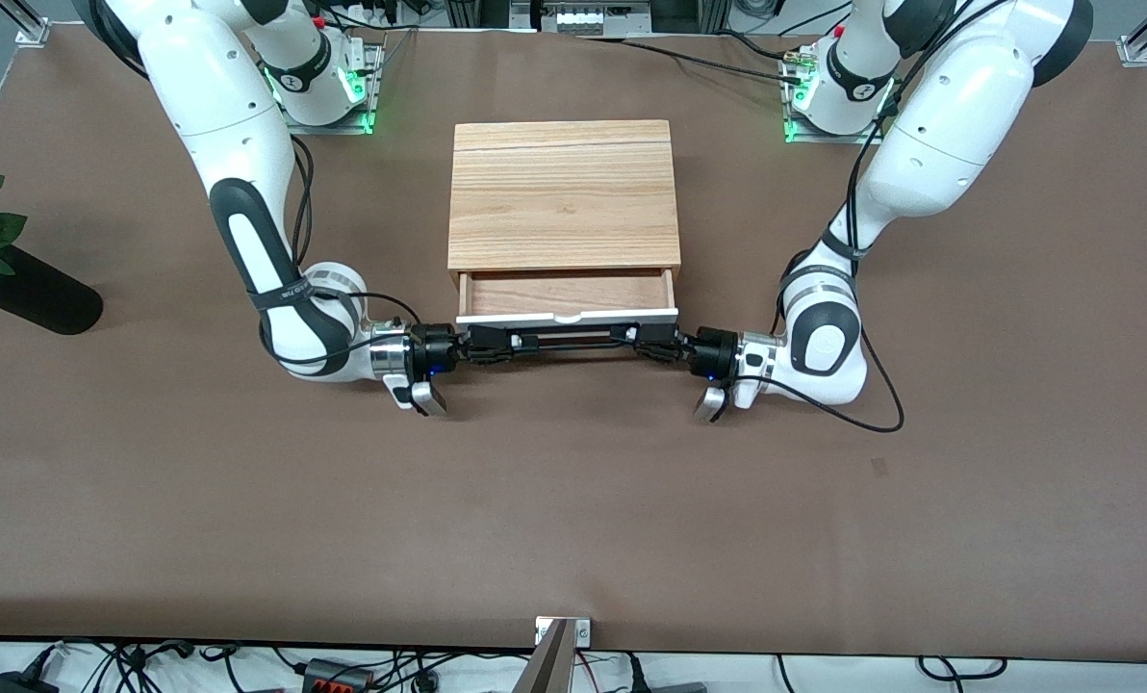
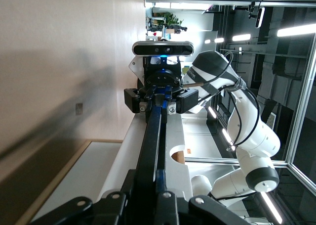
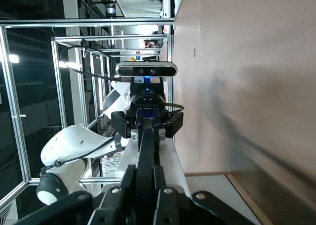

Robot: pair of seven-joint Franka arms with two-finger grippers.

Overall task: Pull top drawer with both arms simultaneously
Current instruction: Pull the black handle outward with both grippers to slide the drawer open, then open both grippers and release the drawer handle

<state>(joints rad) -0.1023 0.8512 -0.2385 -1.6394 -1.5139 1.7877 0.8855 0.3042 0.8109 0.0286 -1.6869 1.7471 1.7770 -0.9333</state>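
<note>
The light wood box (image 1: 564, 192) stands mid-table, and its top drawer (image 1: 566, 292) is slid partly out toward the front camera, showing a wood interior. A wide black bar handle (image 1: 573, 339) runs along the drawer's white front panel (image 1: 535, 316). My right gripper (image 1: 523, 343) is shut on the handle's end toward the right arm's side. My left gripper (image 1: 628, 339) is shut on the opposite end. In the left wrist view the handle (image 2: 150, 146) runs from my left gripper (image 2: 157, 188) to the right gripper (image 2: 158, 100). The right wrist view shows the handle (image 3: 146, 151) clamped in my right gripper (image 3: 146, 185).
A black vase (image 1: 35, 294) with a red rose stands on the brown table at the right arm's end. A camera post (image 1: 556, 659) rises at the table edge nearest the front camera. Cables trail from both wrists onto the table (image 1: 573, 500).
</note>
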